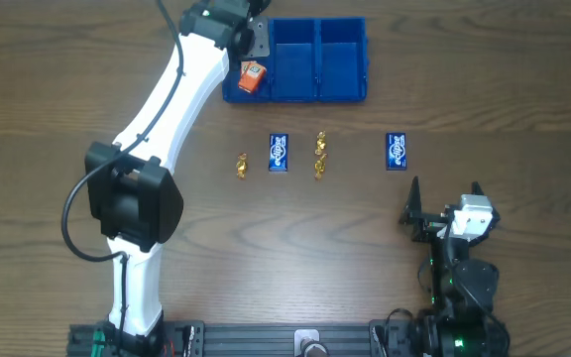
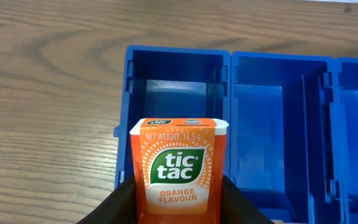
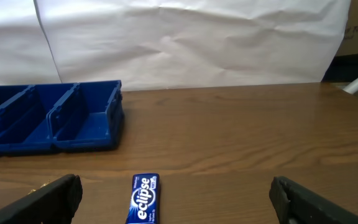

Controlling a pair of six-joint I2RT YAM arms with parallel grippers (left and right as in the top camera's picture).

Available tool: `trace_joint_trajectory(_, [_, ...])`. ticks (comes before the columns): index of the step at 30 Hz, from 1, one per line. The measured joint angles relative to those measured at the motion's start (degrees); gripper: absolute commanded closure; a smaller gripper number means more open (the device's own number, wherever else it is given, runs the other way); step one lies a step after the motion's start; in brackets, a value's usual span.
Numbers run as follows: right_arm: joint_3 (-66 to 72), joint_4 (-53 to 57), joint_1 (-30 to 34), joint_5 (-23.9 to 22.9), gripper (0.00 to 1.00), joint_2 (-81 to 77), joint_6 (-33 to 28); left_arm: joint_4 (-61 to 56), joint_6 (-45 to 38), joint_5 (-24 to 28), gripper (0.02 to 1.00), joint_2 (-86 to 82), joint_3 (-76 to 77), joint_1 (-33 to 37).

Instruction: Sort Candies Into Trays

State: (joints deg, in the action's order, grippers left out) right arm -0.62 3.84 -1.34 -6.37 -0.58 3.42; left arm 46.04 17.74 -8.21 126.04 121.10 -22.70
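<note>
While a brown wood-grain table (image 1: pixel 523 119) lies under everything, the white left arm (image 1: pixel 181 89) stretches from its base at the near edge to the far side, angled toward the middle. Its black elbow joint bulges about halfway along.

A blue plastic tray (image 1: pixel 295 99) sits at the far side of the table. It is rectangular and smooth-walled, and dividers split it into three open compartments.

The smaller black right arm (image 1: pixel 459 288) sits folded close to its base. The right gripper (image 1: pixel 444 188) points away from the base, with its two fingers spread wide and nothing between them.

The left gripper (image 2: pixel 179 202) is clamped on one orange candy box (image 2: pixel 179 168), a small upright plastic box with a white cap. The box is over the near part of the tray's left-end compartment, and I cannot tell how high it is held or whether it touches the tray.

Two flat blue mint packs lie on the table in a row between the tray and the arms' bases. One pack (image 1: pixel 280 152) is near the middle, and the other (image 1: pixel 397 151) is in front of the right gripper.

Between the two packs is a short column of gold-wrapped candies (image 1: pixel 320 154), crinkled and shiny, apparently three. A single gold-wrapped candy (image 1: pixel 243 166) lies just beside the first pack, on its left.
</note>
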Motion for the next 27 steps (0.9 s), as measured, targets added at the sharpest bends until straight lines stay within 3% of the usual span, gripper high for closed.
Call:
trace_joint_trajectory(12, [0.0,0.0,0.0,0.0,0.001,0.0,0.0,-2.7,-0.5,2.1,0.715,0.0,-6.1,1.2])
trace_joint_trajectory(15, [0.0,0.0,0.0,0.0,0.001,0.0,0.0,-3.0,-0.9,2.4,0.566,0.0,-6.1,1.2])
trace_joint_trajectory(18, [0.0,0.0,0.0,0.0,0.001,0.0,0.0,-3.2,-1.2,2.8,0.161,0.0,-6.1,1.2])
trace_joint_trajectory(27, [0.0,0.0,0.0,0.0,0.001,0.0,0.0,-6.3,-1.3,1.2,0.165,-5.4,-7.2,1.3])
